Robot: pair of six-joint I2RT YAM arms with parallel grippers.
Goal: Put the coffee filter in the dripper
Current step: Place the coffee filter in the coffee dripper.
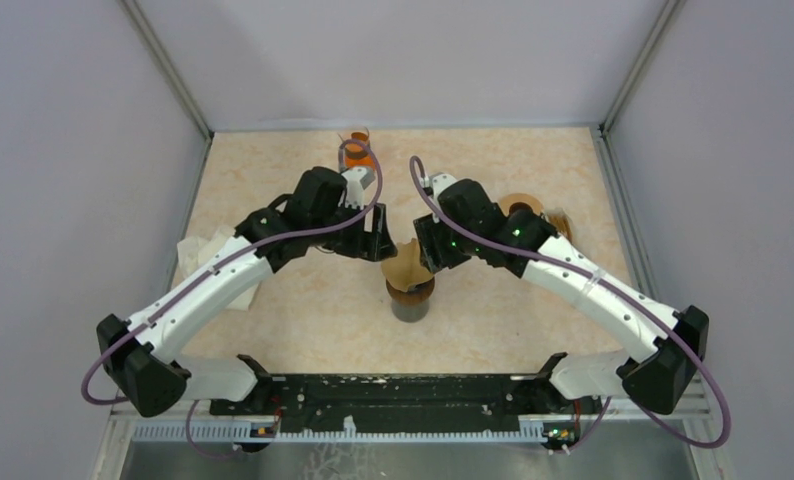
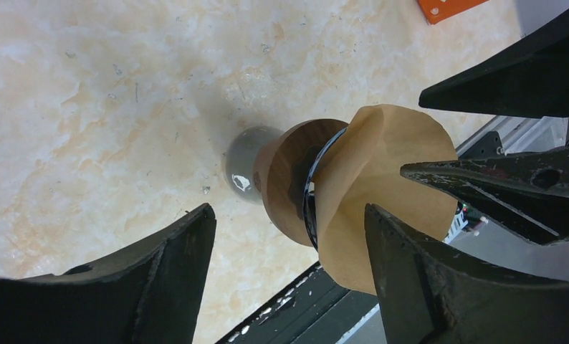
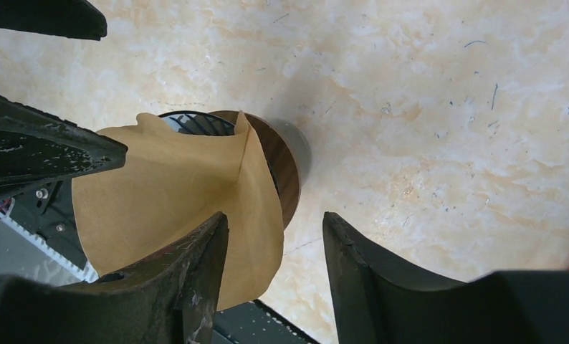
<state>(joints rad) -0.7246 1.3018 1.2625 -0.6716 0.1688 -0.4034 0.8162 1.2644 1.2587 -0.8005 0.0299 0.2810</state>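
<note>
The dripper [image 1: 411, 300] stands upright mid-table, with a wooden collar [image 2: 281, 179] on a grey base [image 2: 242, 161]. The brown paper coffee filter [image 1: 407, 264] sits in its mouth as a half-open cone, its upper edge sticking well above the rim. My left gripper [image 1: 378, 245] hovers just left of the filter, open, and the filter [image 2: 389, 186] lies beside its right finger without being pinched. On the other side my right gripper [image 1: 430, 255] is open too. A flap of the filter [image 3: 174, 179] reaches into the gap at its left finger. The ribbed inside of the dripper [image 3: 195, 123] shows behind the paper.
An orange cup [image 1: 358, 145] stands at the back centre. A brown round holder [image 1: 523, 206] sits behind the right arm, and a white cloth [image 1: 195, 250] lies under the left arm. A black rail [image 1: 403, 395] runs along the near edge. Grey walls close in three sides.
</note>
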